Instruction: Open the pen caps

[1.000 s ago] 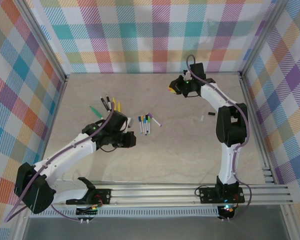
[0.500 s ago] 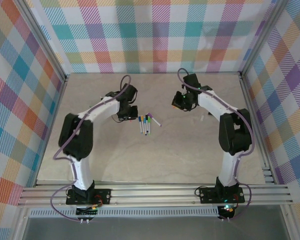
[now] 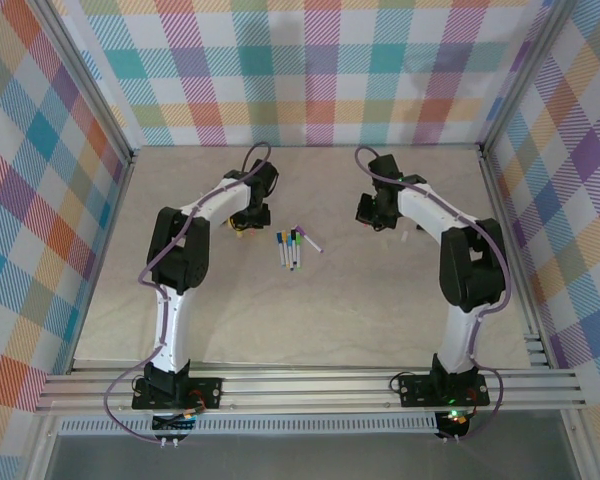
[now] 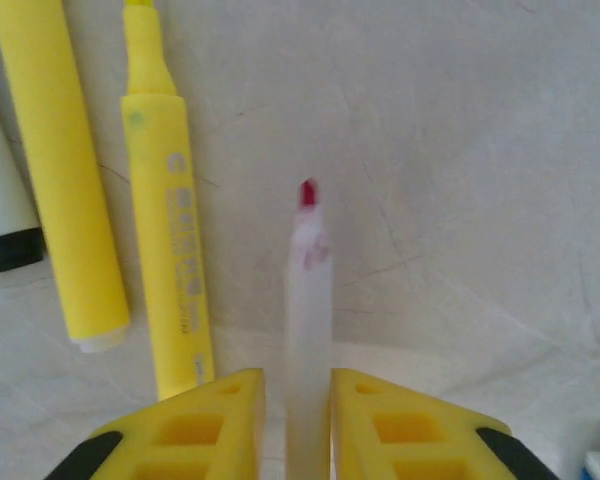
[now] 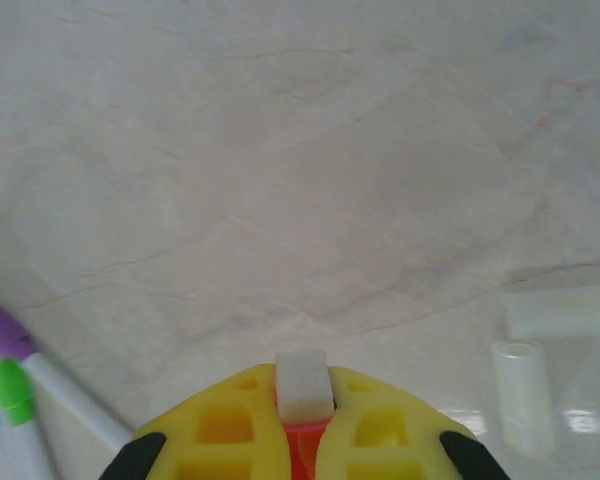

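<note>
Between the yellow fingers of my left gripper [image 4: 296,385] lies an uncapped white pen [image 4: 308,300], red tip pointing away, just beside two yellow pens [image 4: 165,250]; these jaws stand slightly parted, a sliver of gap on one side. My right gripper [image 5: 303,385] is clenched on a small red-and-white cap [image 5: 303,383], near the capped pens [image 5: 10,375] and two clear caps [image 5: 522,395]

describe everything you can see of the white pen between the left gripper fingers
The white pen is uncapped: a frosted, plastic-looking white barrel narrowing to a small red tip, with faint red smudges below it. It points away from the left gripper, its rear end between the yellow fingers, seemingly low over the pale table. A yellow marker lies beside it, apart.
</note>
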Available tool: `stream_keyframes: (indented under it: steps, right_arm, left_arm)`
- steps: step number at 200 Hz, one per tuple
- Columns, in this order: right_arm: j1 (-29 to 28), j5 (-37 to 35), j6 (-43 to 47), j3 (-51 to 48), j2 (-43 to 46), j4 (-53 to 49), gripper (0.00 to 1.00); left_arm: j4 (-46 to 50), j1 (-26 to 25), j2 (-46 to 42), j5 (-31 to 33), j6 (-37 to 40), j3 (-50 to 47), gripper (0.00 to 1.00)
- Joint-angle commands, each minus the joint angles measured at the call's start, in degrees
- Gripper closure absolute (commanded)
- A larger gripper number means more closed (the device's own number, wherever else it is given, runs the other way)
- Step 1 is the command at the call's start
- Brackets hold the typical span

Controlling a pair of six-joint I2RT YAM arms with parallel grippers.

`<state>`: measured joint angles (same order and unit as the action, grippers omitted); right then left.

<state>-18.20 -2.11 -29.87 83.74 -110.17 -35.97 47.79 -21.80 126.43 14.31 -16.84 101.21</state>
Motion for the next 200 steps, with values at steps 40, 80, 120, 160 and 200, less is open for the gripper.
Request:
stream_keyframes:
  steps: [40,80,120,160,200]
  right_arm:
    - [-0.1,-7.8,1.1,4.2,-7.1,-6.2,0.94]
    - [-0.1,-9.6,0.8,4.8,-7.0,-7.4,0.70]
    - [-0.4,-10.5,0.7,5.3,-4.9,-9.4,0.61]
    - [-2.3,-6.6,0.2,0.3,3.8,-6.6,0.62]
    - [-7.0,-4.1,-1.7,-7.3,10.4,-3.3,0.63]
  left_arm:
    - [3.7,0.3,-1.0,3.0,0.1,0.5,0.68]
    - [3.1,0.1,-6.7,2.8,-0.6,-1.1,0.63]
    - [3.0,-1.4,-12.9,2.4,-1.3,-3.7,0.59]
    - [-2.0,-5.7,-22.9,-2.7,-5.7,-13.5,0.60]
    - [-10.3,-9.0,-27.3,-6.6,-12.4,-23.8,0.59]
